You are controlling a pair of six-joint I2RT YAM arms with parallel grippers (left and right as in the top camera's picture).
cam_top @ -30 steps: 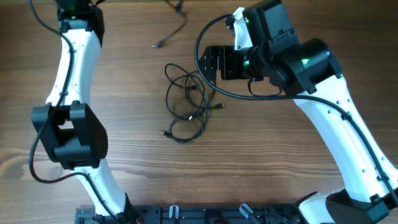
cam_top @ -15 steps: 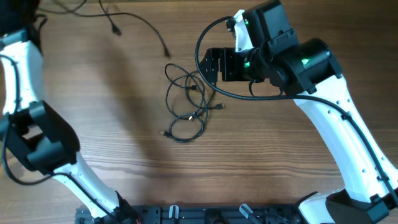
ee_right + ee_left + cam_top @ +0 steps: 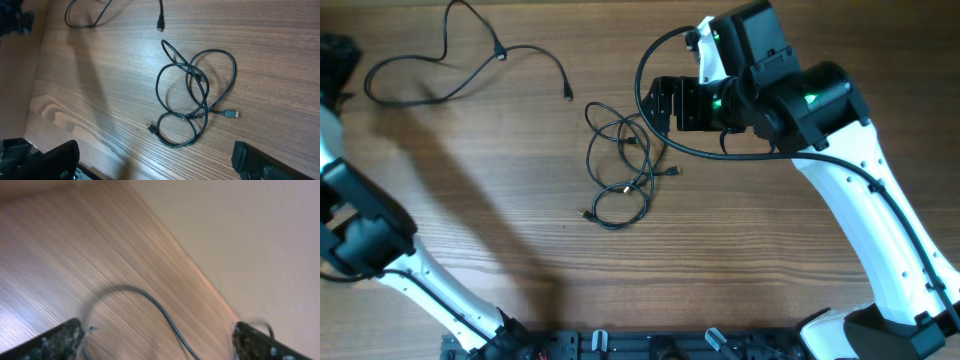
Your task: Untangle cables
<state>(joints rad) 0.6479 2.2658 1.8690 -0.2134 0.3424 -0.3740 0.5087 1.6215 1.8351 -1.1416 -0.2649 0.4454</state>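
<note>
A tangle of thin black cables (image 3: 620,165) lies looped at the table's middle, and it also shows in the right wrist view (image 3: 197,95). One separate cable (image 3: 470,65) trails along the far left, its plug (image 3: 568,95) pointing toward the tangle. My left gripper (image 3: 334,58) sits at the far-left edge by that cable's loop. In the blurred left wrist view the left gripper (image 3: 160,345) is open, and the cable (image 3: 165,314) runs loose between the wide-apart fingers. My right gripper (image 3: 656,103) hovers open just right of the tangle, its fingers (image 3: 55,160) far apart and holding nothing.
The table's far-left edge (image 3: 200,275) runs close beside the left gripper, with pale floor beyond it. A black rail (image 3: 620,345) lines the near edge. The right arm (image 3: 860,200) spans the right side.
The left arm swung far to the left, dragging one cable away from the tangle. Its jaws then opened and let the cable go. The right arm stayed still.
</note>
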